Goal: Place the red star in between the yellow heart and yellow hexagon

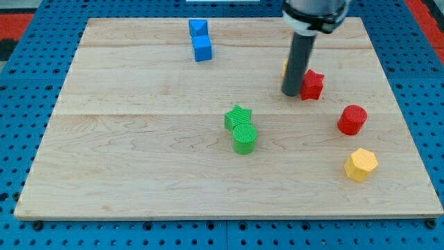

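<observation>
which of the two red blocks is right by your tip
The red star, touching the right side of my tip. The red cylinder sits apart, lower and further right.

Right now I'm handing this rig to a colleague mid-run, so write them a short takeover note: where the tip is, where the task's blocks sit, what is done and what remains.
My tip sits on the board, right against the left side of the red star.
A sliver of yellow shows behind the rod; probably the yellow heart, mostly hidden.
The yellow hexagon lies toward the view's bottom right; a red cylinder sits between it and the star.
Done: contact with the star.
Left: the star lies beside the heart, far from the hexagon; slide it down into the gap, minding the cylinder.
</observation>
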You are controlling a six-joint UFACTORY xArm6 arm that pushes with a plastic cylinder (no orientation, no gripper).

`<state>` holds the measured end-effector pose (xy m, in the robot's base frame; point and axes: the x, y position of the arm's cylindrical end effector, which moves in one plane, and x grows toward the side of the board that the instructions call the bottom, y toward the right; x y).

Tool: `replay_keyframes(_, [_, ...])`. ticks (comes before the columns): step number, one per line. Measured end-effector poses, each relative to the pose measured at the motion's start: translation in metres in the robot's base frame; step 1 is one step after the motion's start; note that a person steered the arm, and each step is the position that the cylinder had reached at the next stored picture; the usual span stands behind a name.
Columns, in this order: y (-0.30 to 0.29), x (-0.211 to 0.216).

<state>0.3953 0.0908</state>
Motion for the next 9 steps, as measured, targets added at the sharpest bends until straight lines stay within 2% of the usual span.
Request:
replay_keyframes(1, [-0.001, -0.012])
replay_keyframes(2, [0.037, -0.020])
replay_keyframes(4, [0.065, -0.024])
replay_keyframes(5, [0.066, -0.023])
replay_keyframes(6, [0.091, -0.007])
replay_keyframes(7, [0.086, 0.007])
replay_keyframes(8, [0.105, -0.010])
replay_keyframes(9, [0.123, 0.003])
